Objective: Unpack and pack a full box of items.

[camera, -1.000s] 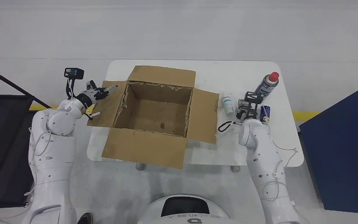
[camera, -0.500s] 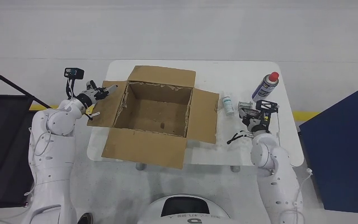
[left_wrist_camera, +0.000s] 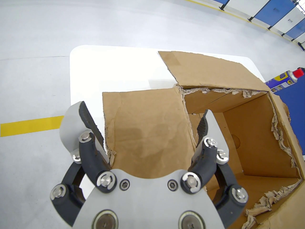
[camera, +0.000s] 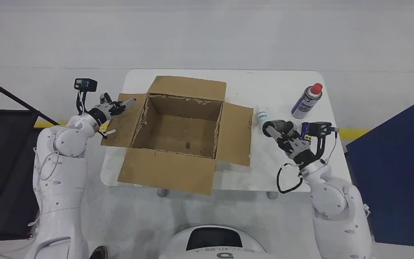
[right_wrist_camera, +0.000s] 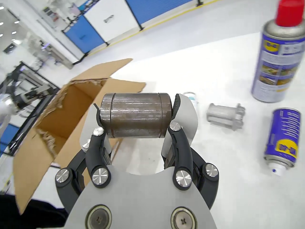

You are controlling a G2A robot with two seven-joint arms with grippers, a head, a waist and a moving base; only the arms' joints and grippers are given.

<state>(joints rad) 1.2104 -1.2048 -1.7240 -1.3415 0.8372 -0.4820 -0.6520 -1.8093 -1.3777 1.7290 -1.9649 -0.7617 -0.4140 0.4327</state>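
An open cardboard box (camera: 181, 126) stands mid-table with its flaps spread and looks empty inside (left_wrist_camera: 238, 139). My right gripper (camera: 275, 127) hovers to the right of the box's right flap, shut on a dull metal cylinder (right_wrist_camera: 135, 115) held crosswise between its fingers. My left gripper (left_wrist_camera: 145, 122) stands open over the outer edge of the box's left flap (left_wrist_camera: 143, 129), holding nothing. It appears in the top view as the left gripper (camera: 126, 103).
On the table to the right of the box stand a tall red-capped spray can (right_wrist_camera: 278, 53), a small blue can (right_wrist_camera: 282, 137) lying down, a pale metal part (right_wrist_camera: 225, 116) and a small white bottle (camera: 262, 117). The table edge (camera: 336, 155) lies close to them.
My right arm has swung round and lifted the metal cylinder from among the items, and its gripper now points toward the box. The left arm has not moved.
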